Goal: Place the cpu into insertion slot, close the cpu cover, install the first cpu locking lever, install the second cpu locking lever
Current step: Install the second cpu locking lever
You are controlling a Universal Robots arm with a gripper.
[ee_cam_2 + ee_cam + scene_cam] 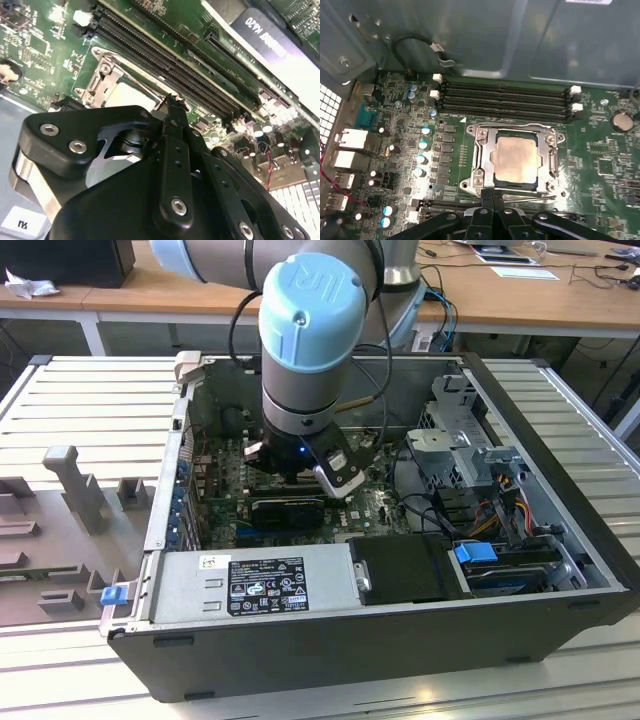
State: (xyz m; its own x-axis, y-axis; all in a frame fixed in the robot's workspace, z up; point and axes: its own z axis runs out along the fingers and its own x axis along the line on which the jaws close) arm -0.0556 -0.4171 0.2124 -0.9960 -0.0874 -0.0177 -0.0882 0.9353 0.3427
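Note:
In the first wrist view the cpu (516, 159) lies flat in the insertion slot (555, 187), its pale beige top showing through the window of the cpu cover (484, 152). The grey cover is down over it. One thin wire lever (515, 125) runs along the socket's side nearest the memory slots, another (535, 197) along the opposite side. My gripper (493, 192) is shut with nothing seen between its fingers, tips right at that second lever's edge of the socket. The second wrist view has the gripper (172, 100) just over the socket beside the cpu (131, 95). In the exterior view the gripper (300, 475) is low inside the computer case.
Several long black memory slots (505, 97) run beside the socket, with capacitors (422, 145) on another side. The case walls (560, 440), a power supply (255, 585), a drive cage (455, 430) and cables hem in the board. Grey fixtures (70, 480) stand at the exterior view's left.

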